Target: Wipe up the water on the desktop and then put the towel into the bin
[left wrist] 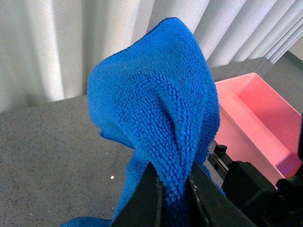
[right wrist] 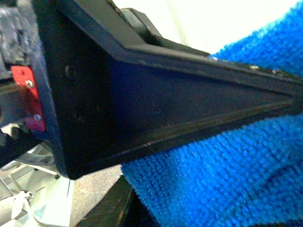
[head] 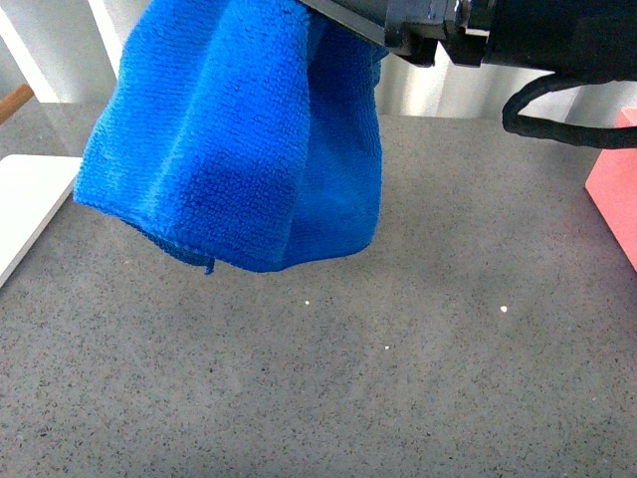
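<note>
My left gripper is shut on the towel. The bright blue cloth is pinched between its two black fingers and stands up in a bunch in front of them. In the front view the towel hangs in the air above the speckled dark-grey desktop, without touching it. My right gripper is open, close beside the towel, with cloth lying between its black fingers. The salmon-pink bin stands open just beyond the left gripper and shows at the front view's right edge.
A flat white tray lies at the desktop's left edge. A few tiny bright specks show on the desktop below the towel. Black arm parts and a cable cross the front view's top right. Pale curtains hang behind the desktop.
</note>
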Action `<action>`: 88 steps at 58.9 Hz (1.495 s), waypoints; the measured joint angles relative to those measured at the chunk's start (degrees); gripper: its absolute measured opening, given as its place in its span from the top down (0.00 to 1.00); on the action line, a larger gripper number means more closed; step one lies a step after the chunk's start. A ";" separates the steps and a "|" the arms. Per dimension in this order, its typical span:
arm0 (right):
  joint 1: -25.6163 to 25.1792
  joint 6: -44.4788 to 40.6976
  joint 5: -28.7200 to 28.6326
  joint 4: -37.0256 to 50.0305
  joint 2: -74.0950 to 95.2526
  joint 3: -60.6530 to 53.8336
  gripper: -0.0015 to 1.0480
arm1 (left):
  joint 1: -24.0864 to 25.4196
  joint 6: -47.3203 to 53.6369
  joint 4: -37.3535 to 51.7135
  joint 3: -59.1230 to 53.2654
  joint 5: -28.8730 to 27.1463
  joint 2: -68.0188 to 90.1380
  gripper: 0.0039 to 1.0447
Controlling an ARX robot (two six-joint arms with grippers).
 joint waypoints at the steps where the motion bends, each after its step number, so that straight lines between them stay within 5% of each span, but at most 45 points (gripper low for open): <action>1: -0.02 -0.02 0.09 -0.15 0.00 -0.02 0.76 | 0.00 0.00 0.00 0.00 0.00 0.00 0.88; 13: -0.26 -2.08 1.44 -2.84 -0.04 -0.17 0.95 | 0.00 0.00 0.00 0.00 0.02 0.00 0.60; 33: -1.66 -5.70 2.10 -5.62 -2.05 -1.38 0.95 | 0.00 0.07 0.00 0.00 0.04 0.00 0.05; 60: -3.93 -6.97 2.14 -7.43 -4.76 -4.50 0.95 | -0.31 0.68 0.70 -0.17 -1.64 0.04 0.08; 64: -4.00 -7.15 2.10 -7.87 -5.01 -4.66 0.95 | -1.14 4.04 13.35 -4.96 -18.51 -0.59 0.19; 70: -4.00 -7.32 1.51 -8.41 -5.35 -4.87 0.95 | 0.46 6.73 24.57 -13.88 -31.58 -4.55 0.34; 88: -3.98 -7.65 1.38 -9.29 -6.69 -5.35 0.95 | 8.94 8.39 30.40 -32.50 -26.67 -17.57 0.83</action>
